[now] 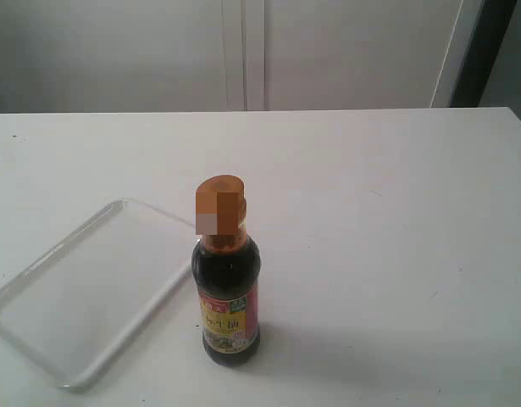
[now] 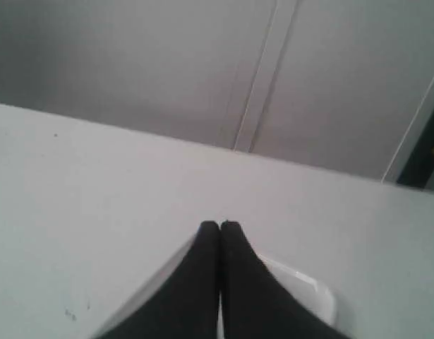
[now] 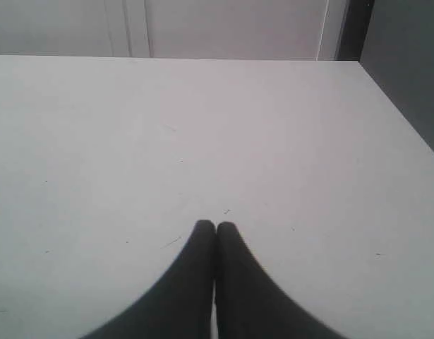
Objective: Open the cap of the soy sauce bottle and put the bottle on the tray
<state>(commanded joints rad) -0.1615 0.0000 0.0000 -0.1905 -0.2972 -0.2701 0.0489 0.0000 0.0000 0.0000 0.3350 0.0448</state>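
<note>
The soy sauce bottle [image 1: 229, 292] stands upright on the white table near the front, dark liquid inside, with a pink, yellow and green label. Its orange-brown cap [image 1: 220, 193] sits down on the neck. The translucent-white tray [image 1: 40, 339] lies just left of the bottle, apart from it. Neither arm shows in the exterior view. My left gripper [image 2: 219, 224] is shut with nothing held, short of the tray [image 2: 312, 293]. My right gripper [image 3: 215, 225] is shut over bare table, holding nothing. The bottle is out of both wrist views.
The white table [image 1: 396, 220] runs back to a pale wall with panel seams [image 1: 243, 51]. Its right edge [image 3: 407, 134] drops off beside a dark area.
</note>
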